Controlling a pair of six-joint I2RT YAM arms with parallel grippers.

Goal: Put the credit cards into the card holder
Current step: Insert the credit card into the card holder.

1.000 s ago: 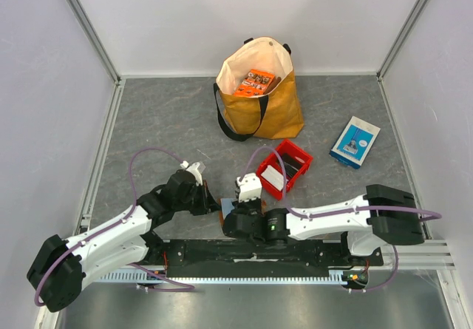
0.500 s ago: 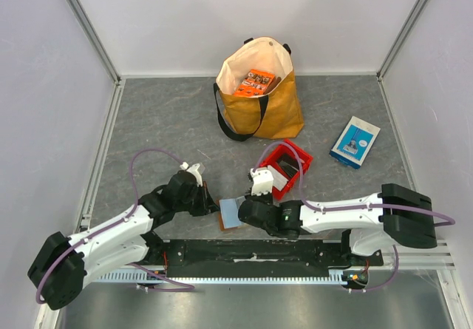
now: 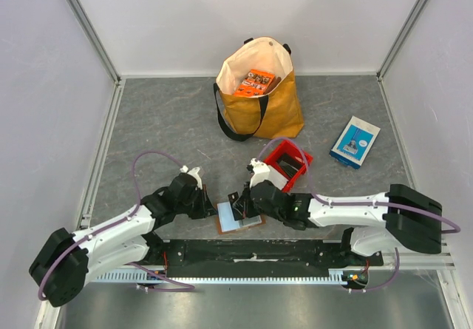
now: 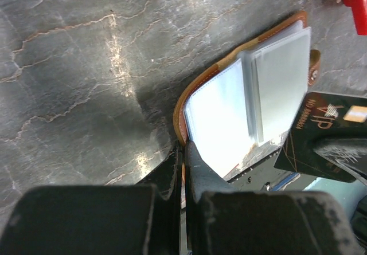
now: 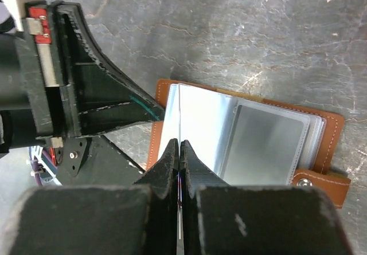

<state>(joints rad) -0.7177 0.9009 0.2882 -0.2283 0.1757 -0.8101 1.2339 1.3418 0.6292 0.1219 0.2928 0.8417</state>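
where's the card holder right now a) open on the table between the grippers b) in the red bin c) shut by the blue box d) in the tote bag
a: the card holder lies open on the table, left gripper shut on its edge, right gripper holding a dark credit card over it.

Your table is a grey marbled slab. On it you've got a tan tote standing at the back, a blue-and-white box off to the right, a red bin near the middle, and the card holder lying open at the near edge.
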